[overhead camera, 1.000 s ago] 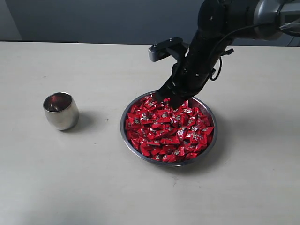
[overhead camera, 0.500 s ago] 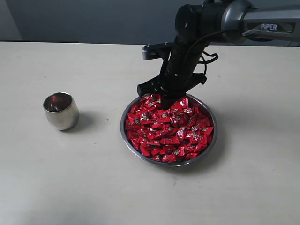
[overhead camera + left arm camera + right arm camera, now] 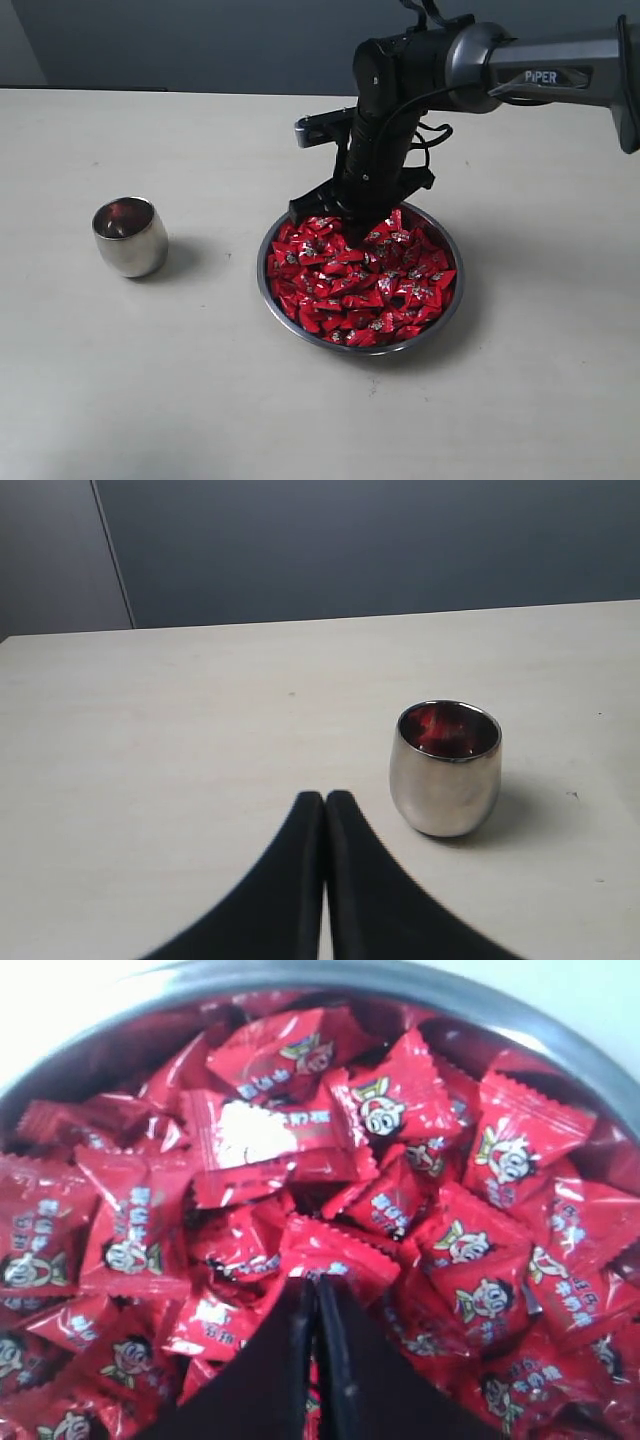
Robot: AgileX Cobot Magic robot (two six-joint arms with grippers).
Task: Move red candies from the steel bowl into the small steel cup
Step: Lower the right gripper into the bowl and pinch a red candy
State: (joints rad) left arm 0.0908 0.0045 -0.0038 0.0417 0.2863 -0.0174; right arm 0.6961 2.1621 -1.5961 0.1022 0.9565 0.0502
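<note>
The steel bowl (image 3: 262,285) sits mid-table, heaped with red candies (image 3: 365,280). My right gripper (image 3: 340,213) points down at the pile near the bowl's far-left rim. In the right wrist view its jaws (image 3: 313,1286) are pressed together, tips resting on the red candies (image 3: 400,1110) inside the bowl (image 3: 330,975). No candy shows between the tips. The small steel cup (image 3: 130,237) stands upright to the left, apart from the bowl. In the left wrist view my left gripper (image 3: 325,798) is shut and empty, a short way from the cup (image 3: 446,770), whose inside reflects red.
The pale table (image 3: 200,400) stretches around both vessels, with a dark wall behind it. The right arm's grey link (image 3: 540,65) reaches in from the upper right over the bowl's far side. The left arm is out of the exterior view.
The right arm has swung leftward over the bowl's far edge and come down, its fingertips now at the candy pile. Cup, bowl and left gripper have not moved.
</note>
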